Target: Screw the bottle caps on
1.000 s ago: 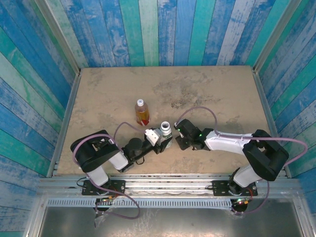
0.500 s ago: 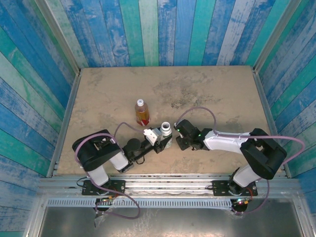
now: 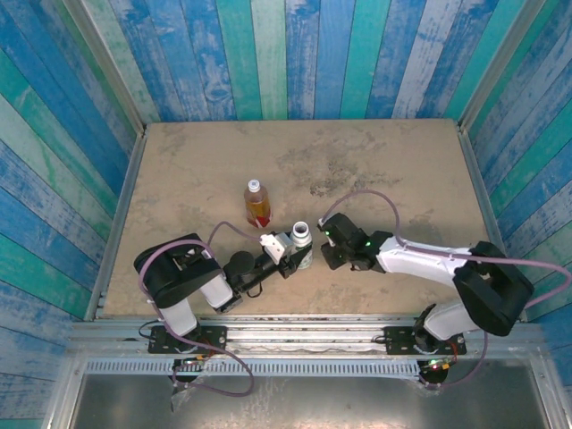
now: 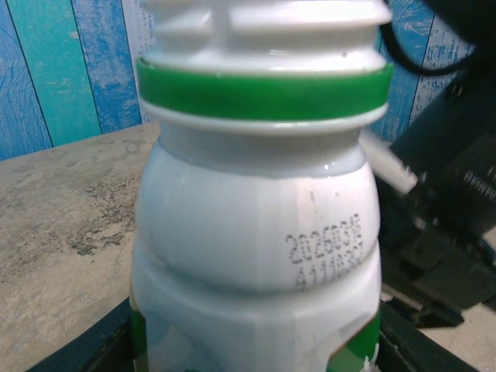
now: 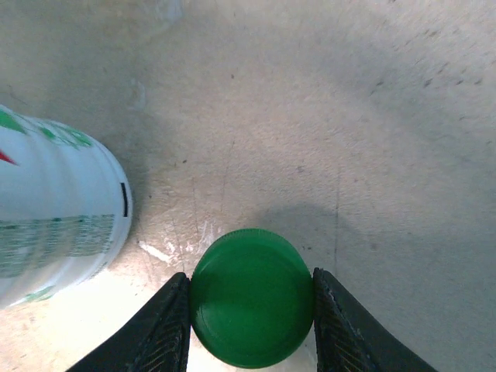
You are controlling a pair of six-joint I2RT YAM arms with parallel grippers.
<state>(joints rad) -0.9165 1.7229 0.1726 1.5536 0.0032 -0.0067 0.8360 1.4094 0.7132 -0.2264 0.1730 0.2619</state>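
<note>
The white bottle (image 4: pixel 256 232), with a green neck ring and bare threads, stands upright between my left gripper's fingers (image 4: pixel 108 349). My left gripper (image 3: pixel 293 256) is closing on its lower body. From above, the white bottle (image 3: pixel 302 236) shows an open mouth. The dark green cap (image 5: pixel 252 298) is held above the table, and my right gripper (image 5: pixel 252 310) is shut on it, both pads touching its rim. This right gripper (image 3: pixel 327 248) sits just right of the white bottle (image 5: pixel 54 209). The clear bottle (image 3: pixel 257 206) with orange liquid and a white top stands apart, behind and to the left.
The sandy tabletop (image 3: pixel 393 170) stretches open behind and to the right of both arms. Blue and green plank walls (image 3: pixel 286 54) enclose it on three sides. The right arm's dark body (image 4: pixel 449 201) stands close beside the white bottle.
My left gripper has closed in on the white bottle's body. The right gripper's jaws have narrowed onto the green cap. Both bottles stay where they were.
</note>
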